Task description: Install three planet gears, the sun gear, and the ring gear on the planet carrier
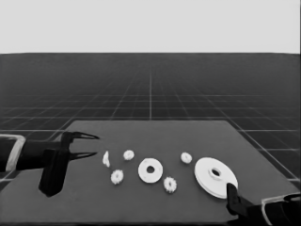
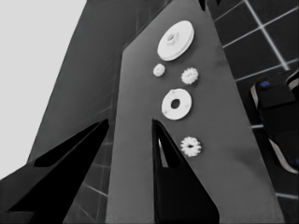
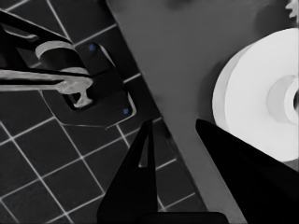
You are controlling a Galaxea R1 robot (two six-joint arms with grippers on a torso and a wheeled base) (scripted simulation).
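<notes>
While waiting over the table's left end, left gripper (image 1: 96,145): fingers spread, nothing between them, thin white piece (image 1: 106,159) just beyond the tips and apart from them
Right gripper (image 3: 174,122): fingers parted and empty, low at the table's near right corner, just beside the larger round part (image 1: 216,176), no contact to be seen
Larger round part: flat on the table at the right, hub up, well apart from the smaller round part (image 1: 150,170)
Smaller round part: mid-table, hole showing, bare on top, no gear on it yet
Small gears: four, loose around the smaller round part, none touching it; far-left gear (image 1: 128,155), near-left gear (image 1: 117,176), near-right gear (image 1: 170,184), far-right gear (image 1: 186,157)
Stage, as judged: nothing installed, first gear pick not yet begun
Risk, right side: nudging or sliding the larger round part when lifting away, given the finger so close to its rim
Risk, order: taking the larger round part first, which would cover the smaller one before the gears are on
Risk, left side: closing on the thin white piece instead of a gear, being the nearest thing to those tips
Hard to tell: which of the four gears is the sun gear, all looking alike
Cut off: most of the right arm in the head view; one gear (image 3: 294,7) at the right wrist view's edge
Hidden: thin white piece in the left wrist view, seemingly behind a finger
</notes>
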